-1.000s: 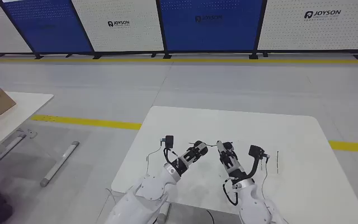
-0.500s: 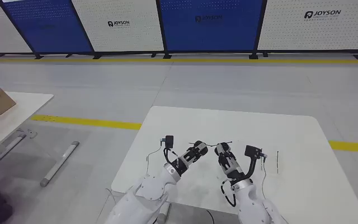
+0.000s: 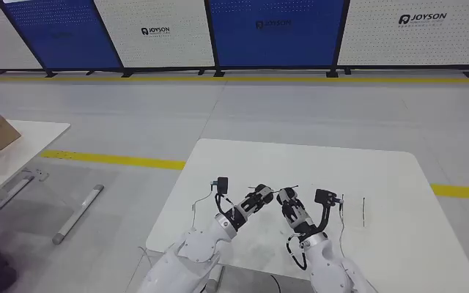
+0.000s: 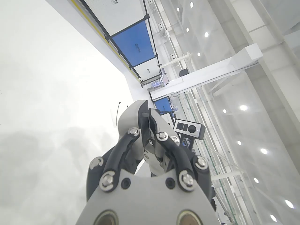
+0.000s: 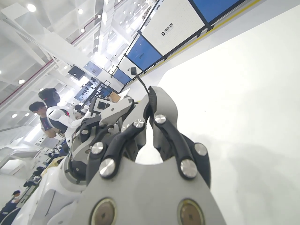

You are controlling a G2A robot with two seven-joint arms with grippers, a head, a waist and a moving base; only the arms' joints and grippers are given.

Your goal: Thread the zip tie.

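Note:
A thin black zip tie point(image 3: 291, 187) runs between my two grippers above the near part of the white table point(image 3: 366, 168). My left gripper point(image 3: 265, 195) is shut on its strap, which shows as a narrow strip point(image 4: 148, 122) pinched between the fingers point(image 4: 131, 118). My right gripper point(image 3: 283, 196) is shut on the other end. There the tie's square head point(image 5: 134, 70) sticks out past the fingertips point(image 5: 161, 97) on a short curved length of strap. The two grippers sit tip to tip, almost touching.
Spare black zip ties point(image 3: 364, 209) lie on the table to the right of the right arm, also seen past the left gripper point(image 4: 117, 115). The table's far half is bare. Another white table point(image 3: 29, 139) stands off to the left across the floor.
The right arm has shifted left, bringing its gripper close beside the left gripper. The left arm has stayed put. Both grippers are now shut on the zip tie.

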